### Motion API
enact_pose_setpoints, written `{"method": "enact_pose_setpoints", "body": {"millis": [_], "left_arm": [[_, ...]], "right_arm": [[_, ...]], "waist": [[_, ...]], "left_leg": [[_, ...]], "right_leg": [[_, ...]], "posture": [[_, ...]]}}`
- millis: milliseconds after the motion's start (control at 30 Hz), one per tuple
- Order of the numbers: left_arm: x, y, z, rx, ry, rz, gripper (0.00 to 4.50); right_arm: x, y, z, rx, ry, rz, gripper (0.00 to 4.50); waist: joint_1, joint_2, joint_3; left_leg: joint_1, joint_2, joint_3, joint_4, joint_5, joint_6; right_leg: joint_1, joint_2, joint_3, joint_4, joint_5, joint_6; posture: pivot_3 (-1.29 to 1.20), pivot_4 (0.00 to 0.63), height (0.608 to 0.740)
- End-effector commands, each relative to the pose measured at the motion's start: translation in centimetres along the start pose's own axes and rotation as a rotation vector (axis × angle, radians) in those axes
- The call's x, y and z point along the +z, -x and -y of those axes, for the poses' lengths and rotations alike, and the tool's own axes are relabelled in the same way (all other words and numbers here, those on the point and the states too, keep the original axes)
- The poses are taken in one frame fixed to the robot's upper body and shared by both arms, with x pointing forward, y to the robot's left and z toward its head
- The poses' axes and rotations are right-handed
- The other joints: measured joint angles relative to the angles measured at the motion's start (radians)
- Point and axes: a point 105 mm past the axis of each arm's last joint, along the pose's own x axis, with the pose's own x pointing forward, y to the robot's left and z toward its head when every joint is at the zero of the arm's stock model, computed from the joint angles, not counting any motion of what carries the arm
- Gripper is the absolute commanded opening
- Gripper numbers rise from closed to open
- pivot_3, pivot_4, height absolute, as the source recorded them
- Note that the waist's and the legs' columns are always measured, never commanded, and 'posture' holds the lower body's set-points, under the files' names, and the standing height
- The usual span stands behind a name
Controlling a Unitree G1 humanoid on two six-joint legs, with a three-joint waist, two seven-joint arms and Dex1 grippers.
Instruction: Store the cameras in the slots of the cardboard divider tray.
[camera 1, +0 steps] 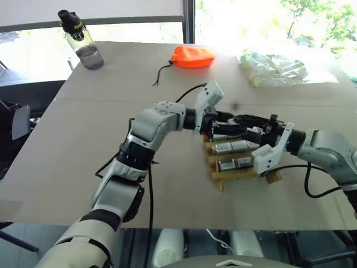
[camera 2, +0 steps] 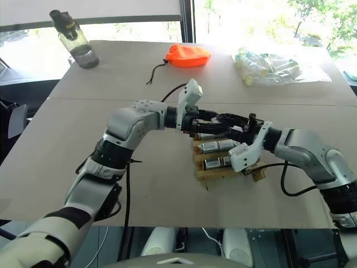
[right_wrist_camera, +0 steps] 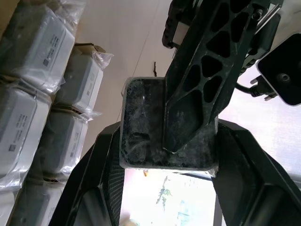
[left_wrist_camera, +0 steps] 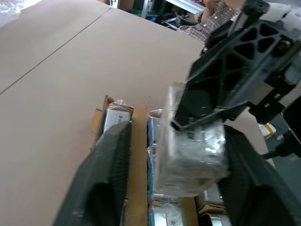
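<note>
Between the right gripper (right_wrist_camera: 167,155) and left gripper (left_wrist_camera: 174,155), the right clamped on one wrapped camera (left_wrist_camera: 193,150) and the left still closing around it, hand over gently; cardboard divider tray (camera 1: 245,174) lies just below them.

A wide grey-brown surface (camera 1: 83,145) with a seam across it stands before large windows (camera 1: 268,17), where bright daylight and green foliage (camera 1: 329,17) show. A dark chair (camera 1: 17,120) sits at its left edge.
</note>
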Motion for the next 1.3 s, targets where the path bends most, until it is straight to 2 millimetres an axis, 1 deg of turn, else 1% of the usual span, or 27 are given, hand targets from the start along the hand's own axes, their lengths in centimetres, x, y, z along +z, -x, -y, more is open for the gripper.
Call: {"method": "enact_pose_setpoints", "body": {"millis": [33,167,267,500,533,600,633,667,933,1000,1067,1167,1233,1300], "left_arm": [[1.8,0.5,0.4,-0.001,-0.078,-0.008,0.89],[1.7,0.4,1.0,-0.028,-0.093,-0.046,0.89],[1.7,0.5,1.1,-0.032,-0.081,-0.072,0.89],[1.0,0.6,1.3,-0.062,-0.063,-0.142,0.89],[1.0,0.5,1.3,-0.062,-0.057,-0.147,0.83],[1.0,0.5,1.4,-0.073,-0.045,-0.153,0.83],[1.0,0.5,1.4,-0.079,-0.045,-0.162,0.83],[1.0,0.5,1.5,-0.086,-0.046,-0.172,0.83],[0.7,0.5,1.5,-0.112,-0.061,-0.218,0.83],[0.8,0.5,1.4,-0.104,-0.068,-0.208,0.83],[1.0,0.4,1.3,-0.094,-0.077,-0.192,0.83],[1.3,0.3,1.3,-0.085,-0.086,-0.171,0.83],[1.5,0.1,1.6,-0.088,-0.089,-0.149,0.83],[1.7,-0.2,1.7,-0.074,-0.097,-0.127,0.83]], "right_arm": [[0.3,0.1,0.4,0.021,0.064,0.033,1.98],[0.0,0.1,-0.1,0.061,0.083,0.041,1.98],[0.1,0.0,-0.8,0.096,0.080,0.060,1.98],[0.5,-0.1,-0.8,0.109,0.093,0.083,1.98],[0.6,-0.2,-0.7,0.108,0.093,0.088,2.99],[0.7,-0.2,-0.6,0.106,0.095,0.096,3.73],[0.7,-0.2,-0.6,0.107,0.100,0.099,4.22],[0.6,-0.2,-0.6,0.109,0.104,0.100,4.45],[0.4,-0.1,0.0,0.092,0.111,0.102,4.45],[-0.3,0.3,0.4,0.057,0.084,0.060,4.45],[-1.1,1.0,0.3,0.053,0.033,0.013,4.45],[-1.5,1.9,-0.1,0.047,-0.039,-0.020,4.45],[-2.2,3.4,-0.7,0.059,-0.138,-0.076,4.45],[-3.0,5.1,-1.5,0.055,-0.284,-0.139,4.45]], "waist": [[0.001,0.000,0.000],[-0.002,0.000,0.000],[-0.001,0.000,0.000],[-0.001,0.000,0.000],[-0.001,0.000,0.000],[0.000,0.000,0.000],[0.000,0.000,0.000],[0.000,0.000,0.000],[0.000,0.000,0.000],[0.000,0.000,0.000],[0.002,0.000,0.000],[0.002,0.000,0.000],[0.003,0.000,0.000],[0.005,0.000,0.000]], "left_leg": [[0.000,0.000,0.000,0.000,0.000,0.000],[0.001,0.000,0.000,0.000,0.000,0.000],[0.000,0.000,0.000,0.000,0.000,0.000],[0.000,0.000,0.000,0.000,0.000,0.000],[0.000,0.000,0.000,0.000,0.000,0.000],[0.000,0.000,0.000,0.000,0.000,0.000],[0.000,0.000,0.000,0.000,0.000,0.000],[0.000,0.000,0.000,0.000,0.000,0.000],[0.000,0.000,0.000,0.001,0.000,0.000],[0.000,0.000,0.000,0.001,0.000,0.000],[0.000,0.000,0.000,0.001,0.000,0.000],[-0.001,0.000,-0.001,0.001,0.000,0.000],[-0.001,0.000,-0.001,0.001,0.000,0.000],[-0.002,0.000,-0.002,0.001,0.000,0.000]], "right_leg": [[0.000,0.000,0.000,0.000,0.000,0.000],[0.000,0.000,0.000,0.001,0.000,0.000],[0.000,0.000,0.000,0.001,0.000,0.000],[0.000,0.000,0.000,0.001,0.000,0.000],[0.000,0.000,0.000,0.001,0.000,0.000],[0.000,0.000,0.000,0.001,0.000,0.000],[0.000,0.000,0.000,0.000,0.000,0.000],[0.000,0.000,0.000,0.001,0.000,0.000],[0.000,0.000,0.000,0.001,0.000,0.000],[0.000,0.000,0.000,0.001,0.000,0.000],[0.000,0.000,0.000,0.001,0.000,0.000],[0.000,0.000,0.000,0.000,0.000,0.000],[0.000,-0.001,0.000,0.000,0.000,0.000],[0.000,-0.001,0.000,0.000,0.000,0.000]], "posture": [[0.00,0.150,0.726],[0.00,0.150,0.726],[0.00,0.150,0.726],[0.00,0.150,0.726],[0.00,0.150,0.726],[0.00,0.150,0.726],[0.00,0.150,0.726],[0.00,0.150,0.726],[0.00,0.150,0.726],[0.00,0.150,0.726],[0.00,0.150,0.726],[0.00,0.150,0.726],[0.00,0.150,0.726],[0.00,0.150,0.726]]}}
